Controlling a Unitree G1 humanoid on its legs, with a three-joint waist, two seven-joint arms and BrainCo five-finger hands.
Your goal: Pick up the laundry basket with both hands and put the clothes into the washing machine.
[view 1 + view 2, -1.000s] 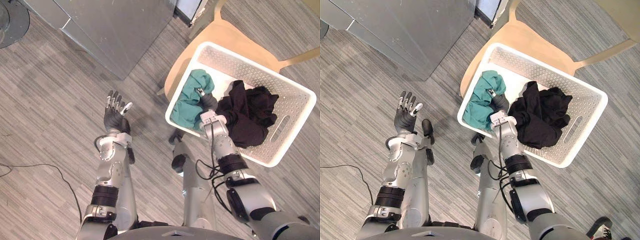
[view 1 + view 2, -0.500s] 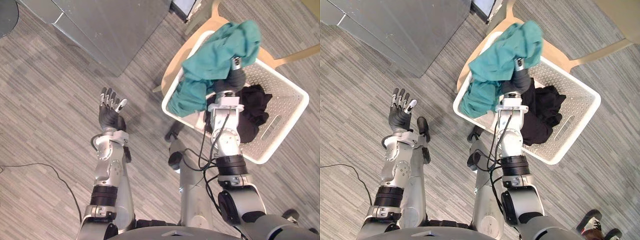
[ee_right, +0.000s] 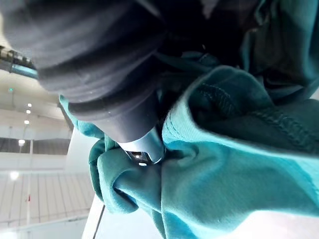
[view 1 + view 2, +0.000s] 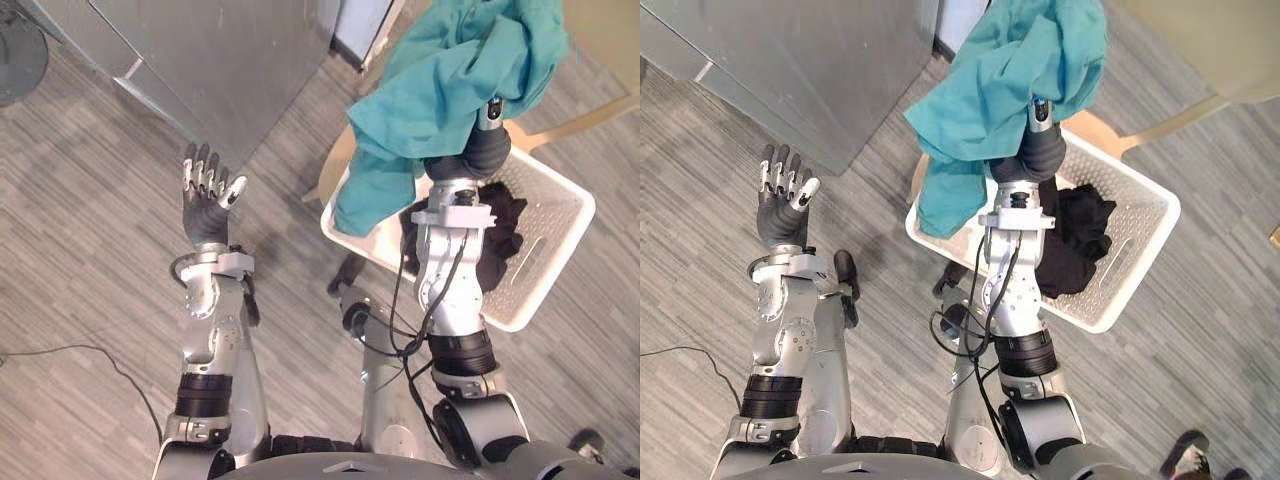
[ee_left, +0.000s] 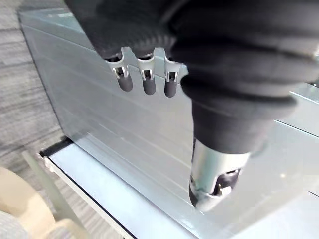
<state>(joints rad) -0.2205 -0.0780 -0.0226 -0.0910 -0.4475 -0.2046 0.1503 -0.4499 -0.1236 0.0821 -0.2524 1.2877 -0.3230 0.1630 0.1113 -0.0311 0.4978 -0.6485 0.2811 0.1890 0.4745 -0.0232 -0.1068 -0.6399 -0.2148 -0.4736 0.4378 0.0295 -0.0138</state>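
Note:
My right hand point(image 4: 484, 150) is raised high above the white laundry basket point(image 4: 560, 260), shut on a teal garment point(image 4: 440, 90) that drapes over the hand and hangs down its left side. Up close, the teal garment point(image 3: 224, 164) is bunched round the thumb of my right hand point(image 3: 139, 139). A black garment point(image 4: 505, 235) lies in the basket, which rests on a light wooden chair point(image 4: 335, 165). Over the floor to the left, my left hand point(image 4: 205, 200) is held up with straight spread fingers, holding nothing. The grey metal washing machine point(image 4: 220, 70) stands behind it.
The machine's grey panel point(image 5: 124, 144) is close in front of my left hand point(image 5: 209, 99). A chair backrest point(image 4: 590, 110) sticks out at the right. Grey wood-pattern floor point(image 4: 90, 260) lies open to the left. A person's shoe point(image 4: 1185, 455) shows at the bottom right.
My right hand has lifted the teal garment from the basket to high above it. The left hand has risen a little toward the machine. The view has shifted.

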